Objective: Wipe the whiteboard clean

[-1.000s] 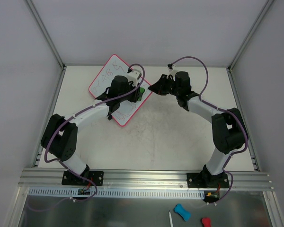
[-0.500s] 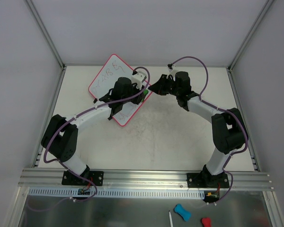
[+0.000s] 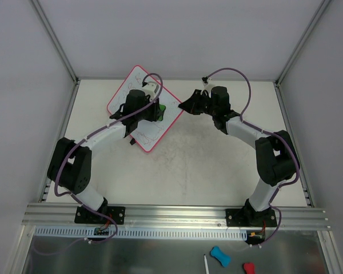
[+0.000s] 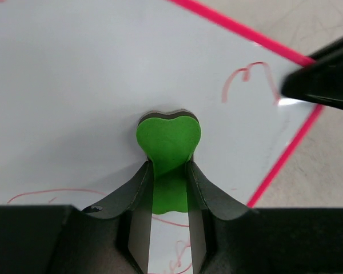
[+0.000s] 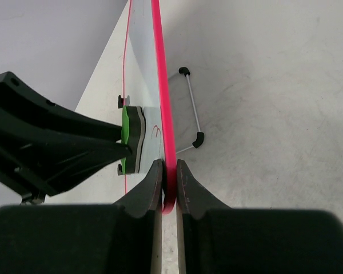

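Left hand (image 4: 168, 181) clamps a green eraser (image 4: 168, 137) pressed against the whiteboard (image 4: 74, 68), upper centre-left of the overhead frame; right hand (image 5: 169, 171) pinches its pink rim (image 5: 159, 85). Wiping looks underway; next, sweep across the red scribbles (image 4: 246, 80).

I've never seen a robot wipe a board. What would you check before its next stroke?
1. Grip of the left gripper on the green eraser: ok.
2. Eraser face against the whiteboard: ok, it touches.
3. Right gripper clamped on the board's pink rim: ok.
4. Board wiped clean: not ok, red scribbles show beside the eraser.
5. Wire stand behind the board steady: cannot tell.
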You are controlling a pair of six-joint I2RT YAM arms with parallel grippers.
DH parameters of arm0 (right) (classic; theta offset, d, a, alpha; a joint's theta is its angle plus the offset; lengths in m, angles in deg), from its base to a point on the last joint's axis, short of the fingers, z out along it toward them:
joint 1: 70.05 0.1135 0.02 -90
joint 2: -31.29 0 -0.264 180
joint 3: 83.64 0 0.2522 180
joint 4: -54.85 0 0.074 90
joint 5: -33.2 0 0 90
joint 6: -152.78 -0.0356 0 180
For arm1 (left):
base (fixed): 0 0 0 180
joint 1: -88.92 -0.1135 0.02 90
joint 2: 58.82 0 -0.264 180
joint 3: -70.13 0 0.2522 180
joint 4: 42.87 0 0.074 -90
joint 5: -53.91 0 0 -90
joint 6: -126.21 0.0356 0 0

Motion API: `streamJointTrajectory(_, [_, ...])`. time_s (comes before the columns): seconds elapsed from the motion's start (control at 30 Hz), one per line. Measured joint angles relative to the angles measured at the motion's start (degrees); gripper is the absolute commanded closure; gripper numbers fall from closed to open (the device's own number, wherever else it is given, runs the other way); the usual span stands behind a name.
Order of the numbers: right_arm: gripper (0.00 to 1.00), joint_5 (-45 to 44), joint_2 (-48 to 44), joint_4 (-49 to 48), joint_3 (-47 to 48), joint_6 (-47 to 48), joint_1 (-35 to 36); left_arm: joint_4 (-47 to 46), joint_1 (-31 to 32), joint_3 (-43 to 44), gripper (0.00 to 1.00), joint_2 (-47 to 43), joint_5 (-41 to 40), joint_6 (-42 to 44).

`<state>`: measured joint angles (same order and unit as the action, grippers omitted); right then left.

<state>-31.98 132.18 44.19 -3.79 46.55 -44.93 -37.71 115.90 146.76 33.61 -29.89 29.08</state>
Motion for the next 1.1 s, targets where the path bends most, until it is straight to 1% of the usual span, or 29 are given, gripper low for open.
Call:
streamJointTrajectory(0.1, [1.0, 0.04, 0.0, -0.07, 0.0, 0.0, 0.02, 0.46, -2.08, -0.57, 1.0, 0.0, 0.31, -0.94])
streamJointTrajectory(0.27, [1.0, 0.02, 0.0, -0.11, 0.0, 0.0, 0.07, 0.22, -2.1, -0.74, 1.0, -0.13, 0.85, -0.9])
streamJointTrajectory(0.33, [1.0, 0.13, -0.02, -0.17, 0.0, -0.02, 0.07, -0.33, -1.38, -1.6, 1.0, -0.85, 0.24, -0.42])
streamJointTrajectory(0.47, [1.0, 0.13, -0.02, -0.39, 0.0, -0.02, 0.15, -0.68, 2.03, -3.61, 1.0, -2.8, -0.24, 1.07])
streamJointTrajectory(0.63, [1.0, 0.07, -0.02, -0.63, 0.0, 0.0, 0.26, -1.16, 5.66, -4.09, 1.0, -3.54, -0.5, 3.76])
streamJointTrajectory(0.93, [1.0, -0.04, -0.02, -0.66, 0.0, 0.02, 0.26, -1.31, 6.91, -3.91, 1.0, -3.48, -2.8, 6.4])
streamJointTrajectory(1.1, [1.0, -0.39, -0.02, -0.63, 0.0, 0.09, 0.26, 0.79, 7.78, -1.51, 1.0, -2.32, -4.5, 7.21])
